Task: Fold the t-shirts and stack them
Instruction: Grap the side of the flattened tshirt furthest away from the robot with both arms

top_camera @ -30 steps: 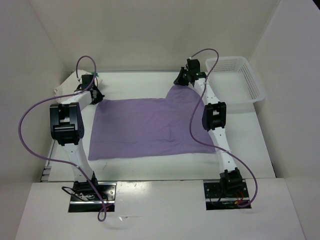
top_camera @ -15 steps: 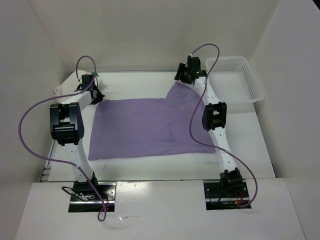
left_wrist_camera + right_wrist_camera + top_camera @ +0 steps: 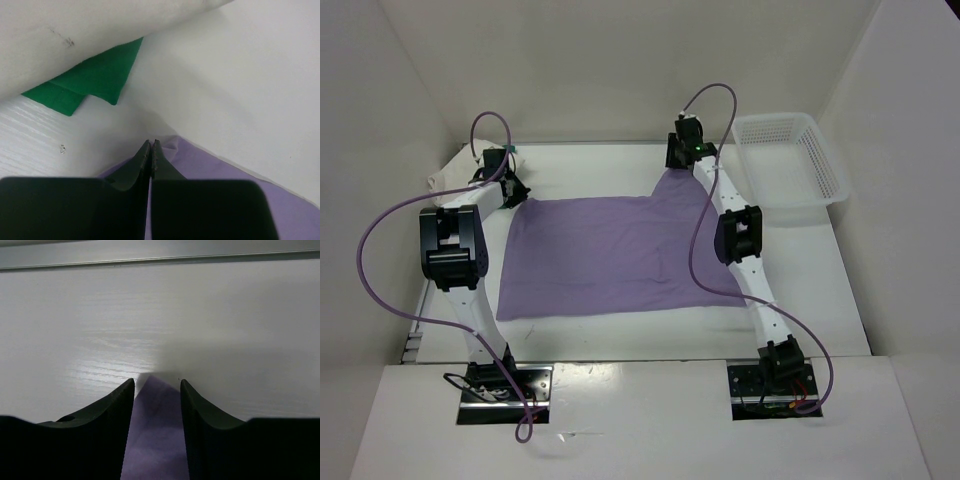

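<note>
Lavender cloth covered part of what I watched from the overhead camera: the lavender shirt lay spread flat across the middle of the white table, with one sleeve reaching up toward the far right. The left gripper sat low at the shirt's far left corner. On its wrist camera the two black jaws were pressed together with no gap, their tips right at the edge of the purple fabric. I could not tell whether a fold of cloth was pinched between them. Just beyond those tips, a folded green shirt peeked out from under a pale layer. In the overhead view the white shirt was bunched at the table's far left edge, beside that arm. The right gripper was at the far end of the raised sleeve. Its fingers stood clearly apart, and the pointed tip of the sleeve lay on the tabletop in the space between them, held by neither jaw as far as I could see. A white mesh basket rested at the far right corner, apart from the shirt.
</note>
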You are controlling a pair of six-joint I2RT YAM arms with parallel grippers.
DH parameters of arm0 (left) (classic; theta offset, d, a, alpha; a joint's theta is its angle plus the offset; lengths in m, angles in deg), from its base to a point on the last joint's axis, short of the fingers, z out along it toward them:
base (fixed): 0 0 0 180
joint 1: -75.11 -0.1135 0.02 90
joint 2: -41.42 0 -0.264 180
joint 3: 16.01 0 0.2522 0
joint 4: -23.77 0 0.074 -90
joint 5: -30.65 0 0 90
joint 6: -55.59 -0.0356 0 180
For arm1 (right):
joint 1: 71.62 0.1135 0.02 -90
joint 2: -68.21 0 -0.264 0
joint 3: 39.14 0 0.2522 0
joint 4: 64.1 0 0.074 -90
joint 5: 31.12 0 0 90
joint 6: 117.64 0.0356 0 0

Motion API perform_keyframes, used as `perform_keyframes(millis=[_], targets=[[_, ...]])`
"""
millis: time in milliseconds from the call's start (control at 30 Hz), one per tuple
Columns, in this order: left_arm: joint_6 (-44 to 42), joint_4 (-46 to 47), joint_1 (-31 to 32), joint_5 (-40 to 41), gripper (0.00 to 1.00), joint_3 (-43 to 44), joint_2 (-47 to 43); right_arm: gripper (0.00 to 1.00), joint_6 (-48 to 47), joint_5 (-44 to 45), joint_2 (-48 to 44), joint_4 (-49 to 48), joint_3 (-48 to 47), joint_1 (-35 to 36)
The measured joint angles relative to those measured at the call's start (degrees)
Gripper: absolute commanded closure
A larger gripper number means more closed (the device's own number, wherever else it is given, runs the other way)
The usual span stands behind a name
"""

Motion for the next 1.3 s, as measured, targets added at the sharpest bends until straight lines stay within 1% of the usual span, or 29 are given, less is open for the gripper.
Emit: perform_keyframes(millis=[33,100,133,200,367,467,533,567,600,700,967,1200,1300], targets=[[0.02,0.07,0.00,-0.20,1.00,0.00,0.00,0.57,-0.20,0.37,0.00,0.13,0.00,0.07],[0.07,0.07,0.00,-0.42,1.00,0.00,0.00,0.59,-0.44,1.01,0.00,0.39,0.00,0.11],[0.11,0.07,0.00,-0.50,1.00,0.02,0.00,0.63,-0.46,1.38,0.00,0.48,0.00,0.11],[0.17,0.13,0.00,-0.85,1.00,0.02,0.02,0.64,-0.68,2.03,0.00,0.61,0.00,0.17],[1.25,0.44,0.00,-1.49,1.00,0.02,0.02,0.76,-1.29,3.65,0.00,0.83,0.02,0.31],[1.31,0.50,0.00,-1.95,1.00,0.02,0.04,0.77,-1.55,4.20,0.00,0.96,0.02,0.33],[1.31,0.50,0.00,-2.21,1.00,0.02,0.07,0.80,-1.90,4.15,0.00,0.94,0.09,0.33],[1.31,0.50,0.00,-2.29,1.00,0.02,0.07,0.83,-2.12,4.15,0.00,0.92,0.15,0.33],[1.33,0.50,0.00,-2.32,1.00,0.02,0.09,0.90,-2.34,4.13,-0.11,0.85,0.42,0.33],[1.33,0.66,0.00,-2.36,1.00,0.02,0.11,0.99,-2.32,3.82,-0.24,0.85,0.59,0.33],[1.33,1.14,0.00,-2.40,1.00,0.02,0.37,1.00,-0.50,3.21,-0.26,1.40,0.11,0.09],[1.36,1.25,0.00,-2.80,1.00,0.02,0.48,1.00,4.92,-6.78,-0.72,6.34,-1.25,-3.41],[1.49,1.33,-0.13,-3.13,1.00,-0.04,0.46,1.00,5.75,-9.11,-2.01,9.29,-1.14,-5.11]])
